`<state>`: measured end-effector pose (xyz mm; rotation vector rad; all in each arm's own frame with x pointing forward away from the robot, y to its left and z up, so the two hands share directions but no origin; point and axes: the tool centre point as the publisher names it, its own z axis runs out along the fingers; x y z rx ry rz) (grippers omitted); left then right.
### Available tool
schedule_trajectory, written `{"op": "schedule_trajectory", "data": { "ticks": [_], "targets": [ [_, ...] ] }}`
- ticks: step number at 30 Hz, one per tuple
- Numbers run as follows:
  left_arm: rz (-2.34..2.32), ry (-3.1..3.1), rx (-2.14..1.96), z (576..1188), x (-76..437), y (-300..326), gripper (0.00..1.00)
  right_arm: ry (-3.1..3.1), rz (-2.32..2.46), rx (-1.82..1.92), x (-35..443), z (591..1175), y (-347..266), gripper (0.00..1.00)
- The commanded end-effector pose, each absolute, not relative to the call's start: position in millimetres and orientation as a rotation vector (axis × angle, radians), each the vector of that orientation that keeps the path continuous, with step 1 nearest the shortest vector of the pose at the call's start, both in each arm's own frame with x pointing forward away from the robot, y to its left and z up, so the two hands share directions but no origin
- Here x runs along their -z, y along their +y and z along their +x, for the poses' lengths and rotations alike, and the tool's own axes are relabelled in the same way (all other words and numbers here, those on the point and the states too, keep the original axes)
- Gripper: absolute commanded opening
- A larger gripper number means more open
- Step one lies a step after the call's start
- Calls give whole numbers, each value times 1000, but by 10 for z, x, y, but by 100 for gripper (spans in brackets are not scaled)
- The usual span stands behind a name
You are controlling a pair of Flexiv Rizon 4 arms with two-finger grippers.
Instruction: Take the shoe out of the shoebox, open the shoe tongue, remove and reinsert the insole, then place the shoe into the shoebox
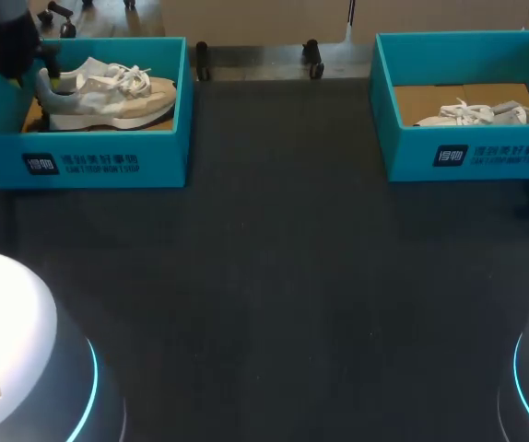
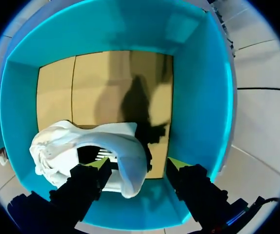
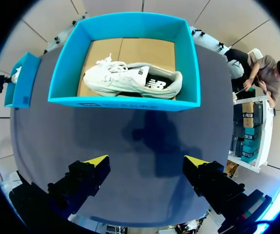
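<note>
At the far left of the dark tabletop (image 1: 274,276) stands the left shoebox (image 1: 108,161), a teal open-topped box with the left shoe (image 1: 108,92) inside it, a white and beige sneaker with its heel to the left and its toe to the right. The left fingers (image 2: 86,180) reach down into this box at the shoe's heel end. In the left wrist view they stand spread apart: one yellow tip sits at the shoe's opening, against the inside of the heel collar, and the other hangs outside the heel with a clear gap to it, so the heel lies between the fingers without being gripped. Ahead of them the brown cardboard floor (image 2: 106,83) of the box shows bare. At the far right of the tabletop stands the right shoebox (image 1: 472,152), of the same teal, holding the right shoe (image 1: 476,113), a white sneaker with its laces toward the left and its heel toward the right, resting on the cardboard bottom. The right fingers (image 3: 86,178) hang above the tabletop, spread wide with nothing between them. The right shoebox lies ahead of them, and they are well apart from the shoe in it. In the head view they show only as a dark sliver at the right edge, beside that box.
</note>
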<state>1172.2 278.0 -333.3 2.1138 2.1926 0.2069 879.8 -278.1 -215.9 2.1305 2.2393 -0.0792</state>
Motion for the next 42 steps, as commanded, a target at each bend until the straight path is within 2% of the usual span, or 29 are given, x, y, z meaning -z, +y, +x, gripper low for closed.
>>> {"op": "schedule_trajectory", "data": {
  "ticks": [1,14,16,19,28,30,32,36,42],
  "targets": [
    [2128,2190,-175,11857,3442,2811,71,2239,2130,78,2162,8794,-2784,100],
    [2175,2164,-149,11972,3632,2851,59,2239,2130,78,2162,8794,-2784,100],
    [2181,2160,-141,11974,3648,2862,64,2239,2130,78,2162,8794,-2784,100],
    [2196,2148,-134,11978,3704,2868,80,2239,2130,78,2162,8794,-2784,100],
    [2235,2128,-104,11988,3826,2804,77,2239,2130,78,2162,8794,-2784,100],
    [2244,2123,-91,11978,3840,2776,67,2239,2130,78,2162,8794,-2784,100],
    [2256,2117,-71,11974,3867,2736,64,2239,2130,78,2162,8794,-2784,100],
    [2283,2112,-67,11999,3978,2709,50,2239,2130,78,2162,8794,-2784,100],
    [2297,2121,-85,12019,3992,2704,39,2239,2130,78,2162,8794,-2784,100]
  ]
}}
